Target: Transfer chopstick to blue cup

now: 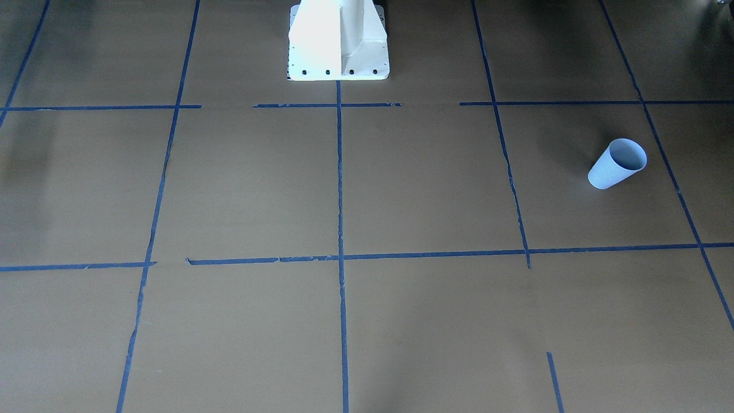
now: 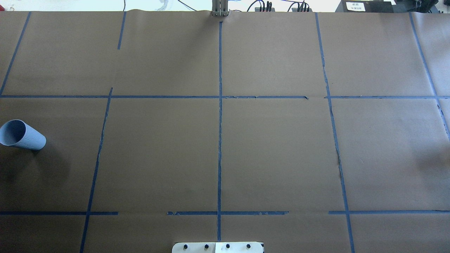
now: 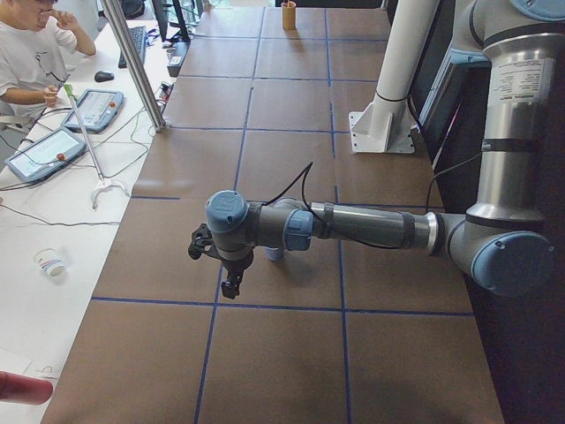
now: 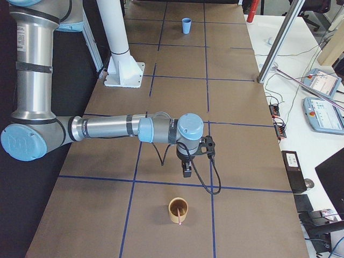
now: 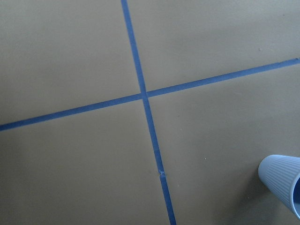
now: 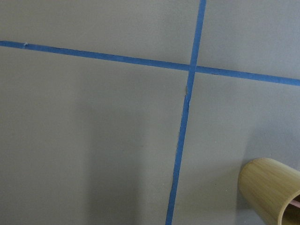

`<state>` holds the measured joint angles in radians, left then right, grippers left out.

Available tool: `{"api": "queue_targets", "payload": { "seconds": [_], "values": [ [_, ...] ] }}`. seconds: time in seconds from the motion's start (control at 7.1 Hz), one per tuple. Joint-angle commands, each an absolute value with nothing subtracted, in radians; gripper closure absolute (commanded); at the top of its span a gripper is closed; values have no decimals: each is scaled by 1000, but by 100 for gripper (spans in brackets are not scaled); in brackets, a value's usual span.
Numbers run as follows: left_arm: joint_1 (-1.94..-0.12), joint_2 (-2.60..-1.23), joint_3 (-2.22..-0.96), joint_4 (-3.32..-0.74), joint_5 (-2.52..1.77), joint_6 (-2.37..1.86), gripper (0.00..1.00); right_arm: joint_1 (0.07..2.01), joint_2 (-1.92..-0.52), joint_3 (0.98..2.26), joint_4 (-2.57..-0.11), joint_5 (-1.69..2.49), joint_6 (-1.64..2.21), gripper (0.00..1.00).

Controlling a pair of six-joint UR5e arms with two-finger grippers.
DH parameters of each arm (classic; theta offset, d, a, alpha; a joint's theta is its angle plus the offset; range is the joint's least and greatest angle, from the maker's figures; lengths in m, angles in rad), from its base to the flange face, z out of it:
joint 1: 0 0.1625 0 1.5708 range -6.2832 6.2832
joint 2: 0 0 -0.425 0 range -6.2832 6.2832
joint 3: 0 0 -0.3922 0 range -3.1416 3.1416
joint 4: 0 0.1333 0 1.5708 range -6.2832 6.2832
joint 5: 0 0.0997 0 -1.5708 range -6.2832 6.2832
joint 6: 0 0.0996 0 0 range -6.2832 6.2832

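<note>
The blue cup (image 1: 617,163) stands upright on the brown table, on my left side; it also shows in the overhead view (image 2: 21,135) and in the left wrist view (image 5: 283,183). The chopstick (image 4: 180,219), a thin pinkish-red rod, leans inside a bamboo cup (image 4: 178,209) at the table's right end. My left gripper (image 3: 231,284) hangs above the table near the blue cup (image 3: 274,254). My right gripper (image 4: 186,171) hangs above the table just behind the bamboo cup (image 6: 274,190). Both grippers show only in the side views, so I cannot tell whether they are open or shut.
Blue tape lines mark a grid on the brown paper. The white robot pedestal (image 1: 338,40) stands at the table's middle edge. An operator (image 3: 31,53) sits at a side desk with tablets and cables. A metal post (image 3: 132,62) stands at the table's far edge.
</note>
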<state>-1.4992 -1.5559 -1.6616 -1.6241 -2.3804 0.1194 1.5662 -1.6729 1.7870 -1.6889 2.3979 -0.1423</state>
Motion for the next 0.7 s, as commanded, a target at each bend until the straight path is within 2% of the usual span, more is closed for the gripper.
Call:
{"api": "queue_targets", "payload": {
  "seconds": [0.0, 0.28, 0.56],
  "values": [
    [-1398, -1546, -1663, -1739, -2385, -95, 0, 1566, -1671, 1784, -1689, 2396, -141, 0],
    [-1304, -1536, -1663, -1885, -2405, -349, 0, 1566, -1672, 1789, -1689, 2396, -141, 0],
    [-1186, -1470, -1664, -2067, -2405, -521, 0, 1566, -1674, 1784, -1689, 2393, -141, 0]
  ]
}}
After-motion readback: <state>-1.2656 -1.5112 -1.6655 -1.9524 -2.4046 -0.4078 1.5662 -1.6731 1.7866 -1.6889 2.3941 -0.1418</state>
